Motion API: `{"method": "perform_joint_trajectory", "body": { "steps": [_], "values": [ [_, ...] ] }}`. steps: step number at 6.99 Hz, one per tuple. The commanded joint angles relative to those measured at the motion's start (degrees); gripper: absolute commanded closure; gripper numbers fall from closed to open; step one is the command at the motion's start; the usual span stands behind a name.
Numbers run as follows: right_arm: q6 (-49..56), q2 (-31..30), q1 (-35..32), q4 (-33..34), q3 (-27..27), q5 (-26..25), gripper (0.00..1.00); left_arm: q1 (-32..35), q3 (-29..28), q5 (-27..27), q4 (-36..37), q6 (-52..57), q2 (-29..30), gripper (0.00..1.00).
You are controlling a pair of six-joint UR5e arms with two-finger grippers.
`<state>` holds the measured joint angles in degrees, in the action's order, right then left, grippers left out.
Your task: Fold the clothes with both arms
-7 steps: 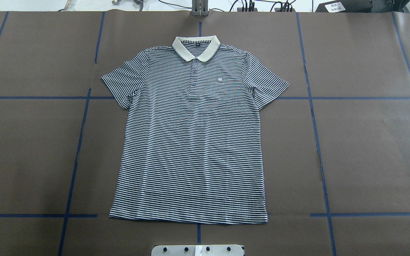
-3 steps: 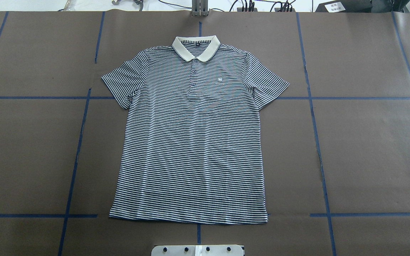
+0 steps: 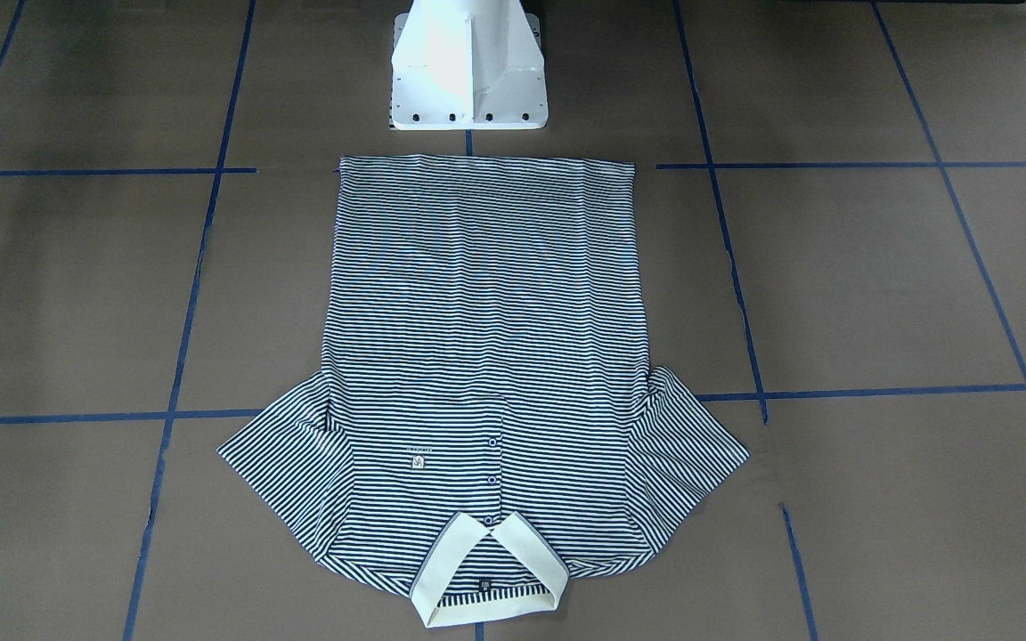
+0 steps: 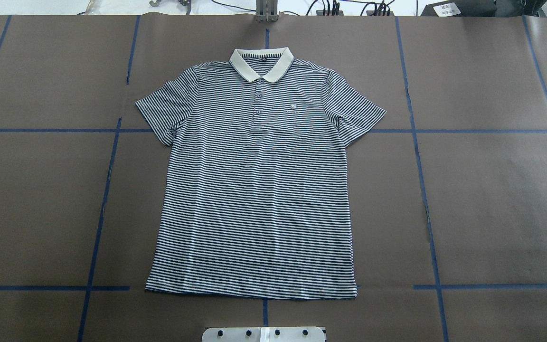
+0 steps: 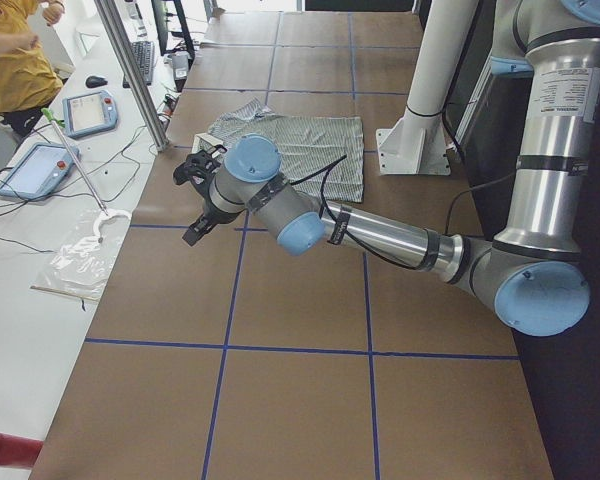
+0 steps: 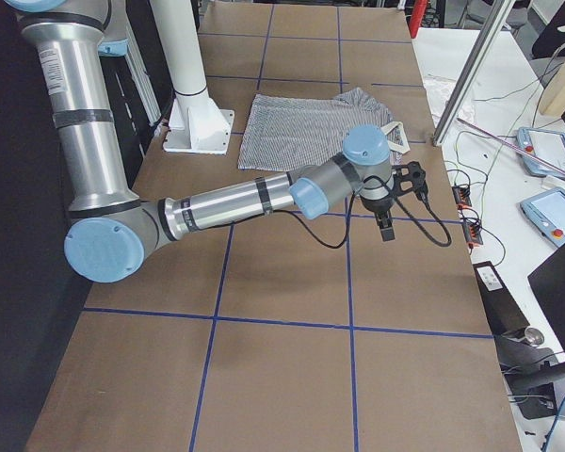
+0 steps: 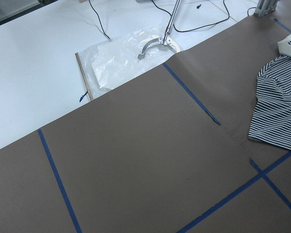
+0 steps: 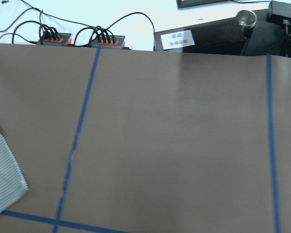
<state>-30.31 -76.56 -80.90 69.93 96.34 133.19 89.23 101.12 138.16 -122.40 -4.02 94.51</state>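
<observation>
**Shirt lies lengthwise between two arms, one out on each side**

The shirt (image 4: 254, 190) lies flat and face up in the middle of the table (image 4: 492, 199), not yet folded. Its long axis runs straight away from the robot. The hem (image 4: 252, 292) is just in front of the white base (image 3: 468, 71), and the collar (image 4: 261, 63) is at the far end. Both short sleeves are spread out to the sides.

Neither arm touches the cloth. The left gripper (image 5: 198, 178) hangs above bare table off the shirt's left side, well out from it, about level with the shoulder end. Its wrist camera catches only the sleeve (image 7: 276, 107) and a bit of collar at the right edge of its picture. So the shirt lies inward from this gripper, toward the centre line.

The right gripper (image 6: 411, 179) mirrors it off the shirt's right side. Its wrist camera shows only a sliver of striped cloth at the lower left.

Both grippers appear only in the side views, with their fingers spread wide. Nothing is seen in either one.

Neither arm looks clearly nearer. Each has its own sleeve and shoulder as the closest part. The next move likely calls for the right gripper alone to come inward and down, to its own sleeve.
</observation>
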Motion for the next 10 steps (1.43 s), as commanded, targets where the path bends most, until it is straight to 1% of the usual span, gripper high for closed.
{"method": "perform_joint_trajectory", "body": {
  "steps": [1,2,3,4,5,6,7,8,9,10],
  "values": [
    [-25.2,9.2,15.0,-0.1,-0.2,-12.4,0.14,-0.1,0.1,0.0,0.0,-0.1,0.2,0.0],
    [-29.7,11.9,20.0,0.0,-1.9,-19.3,0.2,-0.1,0.1,0.0,0.0,-0.1,0.2,0.0],
    [-29.7,12.7,22.5,-1.1,-5.3,-20.2,0.26,-0.1,0.1,0.0,0.0,-0.1,0.2,0.0],
    [-30.8,12.8,24.1,-9.2,-11.0,-21.6,0.27,-0.1,0.3,0.1,0.0,0.0,0.2,0.0],
    [-35.0,13.2,26.0,-16.2,-15.3,-21.7,0.28,-0.1,0.2,0.0,0.0,0.0,0.1,0.0],
    [-35.5,14.1,28.1,-16.3,-16.3,-23.6,0.28,-0.1,0.0,-0.1,-0.1,0.0,0.1,0.0],
    [-36.0,14.2,30.7,-16.5,-16.9,-27.9,0.31,-0.1,0.0,-0.1,0.0,0.0,0.1,0.0],
    [-36.2,14.2,31.9,-16.5,-17.5,-28.8,0.36,-0.1,0.0,-0.1,0.0,0.0,0.1,0.0],
    [-36.2,14.5,33.1,-16.5,-19.1,-30.0,0.4,-0.1,0.0,-0.1,0.0,0.0,0.0,0.0],
    [-36.2,14.7,33.7,-16.5,-19.7,-31.0,0.4,-0.1,0.0,-0.1,0.0,0.0,0.0,0.0]
  ]
}}
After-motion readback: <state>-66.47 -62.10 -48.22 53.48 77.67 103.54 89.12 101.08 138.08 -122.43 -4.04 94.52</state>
